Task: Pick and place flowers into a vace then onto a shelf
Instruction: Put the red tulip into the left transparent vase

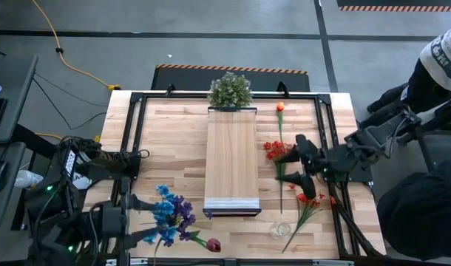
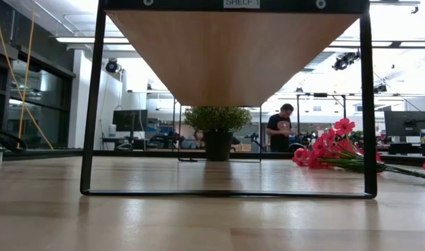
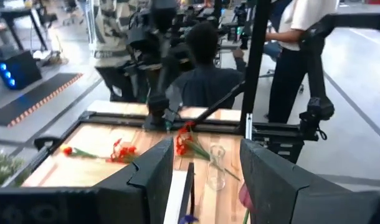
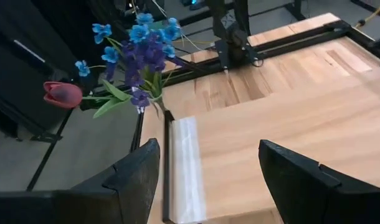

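The shelf (image 1: 231, 159) is a long light-wood board on a black frame in the table's middle. Blue and purple flowers (image 1: 170, 214) and a dark red tulip (image 1: 213, 244) lie on the table near its left front. Red flowers (image 1: 276, 150), an orange bloom (image 1: 280, 107) and more red ones (image 1: 308, 199) lie right of the shelf. A clear glass vase (image 1: 280, 230) stands near the front edge. My left gripper (image 1: 140, 219) is open beside the blue flowers. My right gripper (image 1: 287, 168) is open over the red flowers' stems, with only the shelf top (image 4: 252, 124) showing between its fingers.
A bushy green plant in a dark pot (image 1: 230, 90) stands at the shelf's far end. Black rails (image 1: 137, 133) frame the table. People stand and sit beyond the right side (image 3: 205, 68). The shelf's legs (image 2: 94, 104) rise from the tabletop.
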